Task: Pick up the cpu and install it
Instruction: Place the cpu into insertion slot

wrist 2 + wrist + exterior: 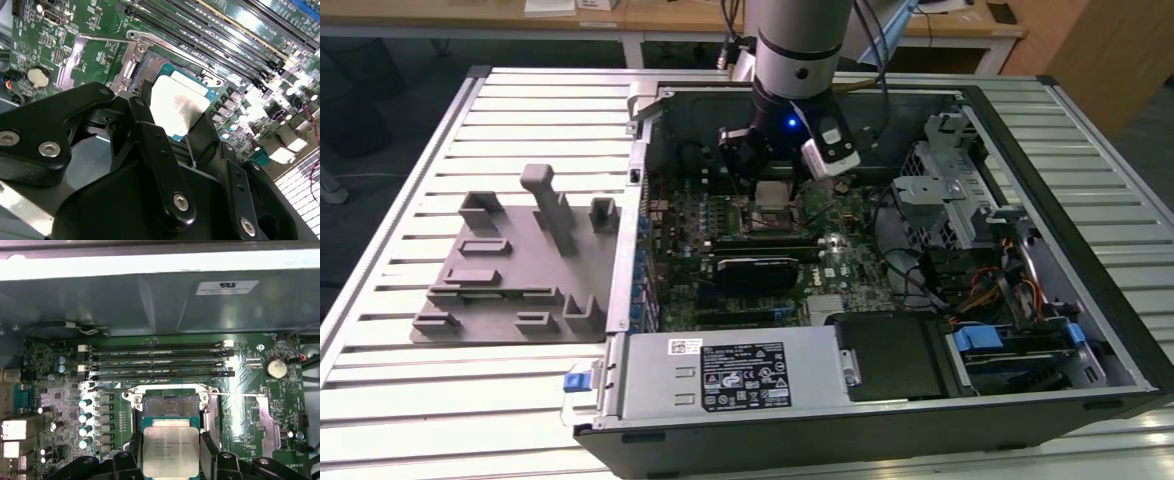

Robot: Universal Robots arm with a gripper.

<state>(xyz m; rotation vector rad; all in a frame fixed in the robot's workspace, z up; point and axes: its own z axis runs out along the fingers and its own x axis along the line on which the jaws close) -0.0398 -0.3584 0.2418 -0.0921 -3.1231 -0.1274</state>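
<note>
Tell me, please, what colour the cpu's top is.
Silver-grey, with a green edge; the cpu shows best in the first wrist view.

In the first wrist view the cpu (171, 450) is cut off by the picture's edge, and the socket (170, 404) is partly hidden behind it. In the second wrist view one cpu edge is covered by the gripper (177, 122).

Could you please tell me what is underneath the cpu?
The open socket on the motherboard: part of it shows beyond the cpu; the rest is hidden by the chip itself.
</note>
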